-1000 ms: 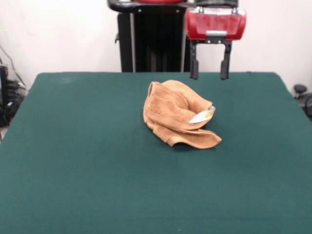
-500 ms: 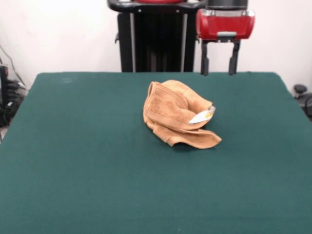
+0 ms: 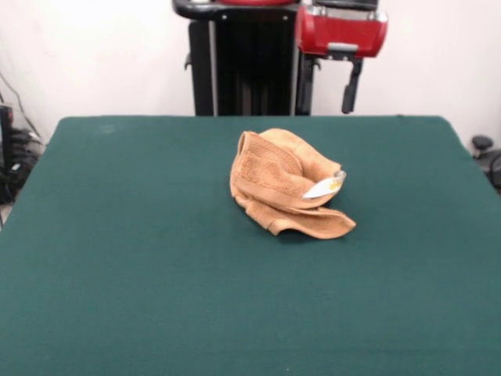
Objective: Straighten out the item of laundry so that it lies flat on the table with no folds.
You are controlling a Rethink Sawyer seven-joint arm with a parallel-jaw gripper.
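The tan-orange towel [image 3: 286, 186] lies crumpled in a folded heap a little right of the middle of the dark green table [image 3: 117, 251]. Its small white tag [image 3: 325, 186] sticks out on the right side of the heap. My gripper [image 3: 327, 100] hangs under its red housing at the top of the front view, over the table's far edge, behind the towel and well above it. Its two black fingers [image 3: 349, 95] stand apart and hold nothing.
The robot's black pedestal [image 3: 243, 59] stands behind the table's far edge. Cables and dark equipment [image 3: 12, 157] sit off the table's left side, and a dark object [image 3: 485, 153] sits off its right side.
The gripper moved right, then back left; it now sits about as high as a second ago. The towel has not moved.
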